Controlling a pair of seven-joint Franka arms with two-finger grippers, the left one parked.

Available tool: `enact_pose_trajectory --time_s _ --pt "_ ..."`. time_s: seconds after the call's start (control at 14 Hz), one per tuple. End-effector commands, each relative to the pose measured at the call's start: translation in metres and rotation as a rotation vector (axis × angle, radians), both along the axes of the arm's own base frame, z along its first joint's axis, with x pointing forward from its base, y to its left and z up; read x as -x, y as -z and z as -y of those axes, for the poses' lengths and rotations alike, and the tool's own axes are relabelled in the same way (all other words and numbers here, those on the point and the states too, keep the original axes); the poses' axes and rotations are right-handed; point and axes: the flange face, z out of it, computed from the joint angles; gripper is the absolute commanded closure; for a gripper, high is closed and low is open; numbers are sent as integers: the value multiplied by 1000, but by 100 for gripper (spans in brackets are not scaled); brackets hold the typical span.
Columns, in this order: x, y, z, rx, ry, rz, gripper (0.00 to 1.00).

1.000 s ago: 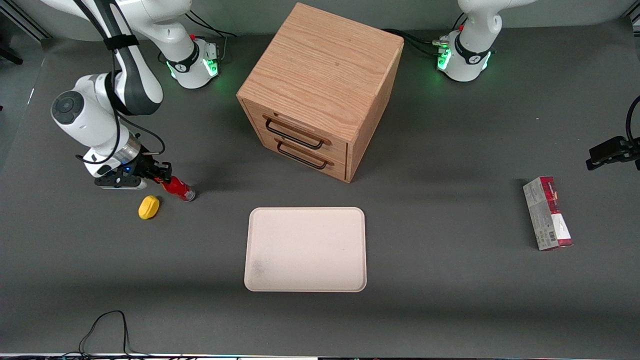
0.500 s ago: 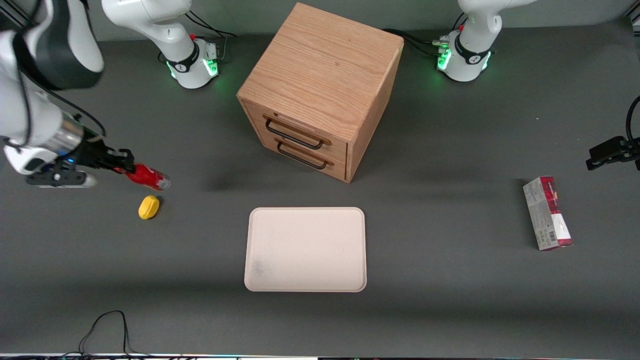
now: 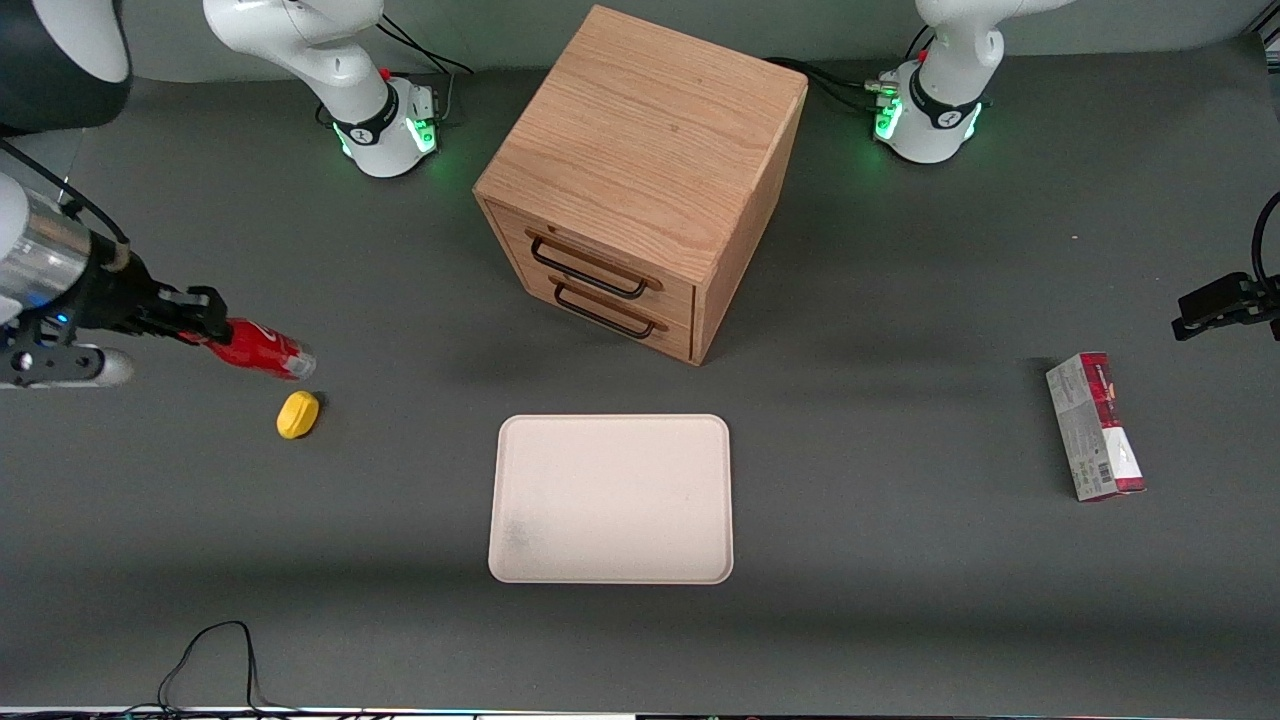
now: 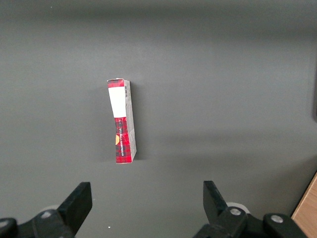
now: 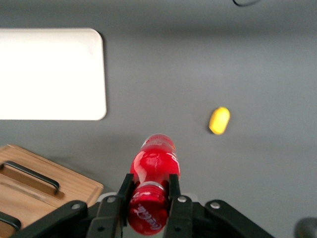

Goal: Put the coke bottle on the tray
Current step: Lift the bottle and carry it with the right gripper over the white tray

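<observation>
My right gripper (image 3: 205, 322) is shut on the cap end of the small red coke bottle (image 3: 258, 350) and holds it tilted above the table at the working arm's end. In the right wrist view the two black fingers (image 5: 124, 191) clamp the bottle's neck (image 5: 151, 191), its clear base pointing down toward the table. The cream tray (image 3: 611, 498) lies flat on the table in front of the wooden cabinet, nearer to the front camera, well apart from the bottle. It also shows in the right wrist view (image 5: 49, 74).
A yellow lemon-shaped thing (image 3: 298, 414) lies on the table just below the held bottle, nearer the front camera. The wooden drawer cabinet (image 3: 640, 180) stands mid-table. A red-and-grey carton (image 3: 1094, 426) lies toward the parked arm's end.
My right gripper has lifted the coke bottle off the table and drawn it up and away toward the working arm's end. The tray and the yellow thing have not moved.
</observation>
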Motion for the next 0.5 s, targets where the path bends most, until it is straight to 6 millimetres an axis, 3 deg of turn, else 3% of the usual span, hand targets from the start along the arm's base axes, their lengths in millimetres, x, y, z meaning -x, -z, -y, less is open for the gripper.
enact_pose_trajectory --time_s 0.0,0.29,0.43 --pt "-27 -3 -45 -10 7 21 100" --pt "-42 25 -115 -10 7 68 100" --pt "-56 62 -151 -15 37 97 100"
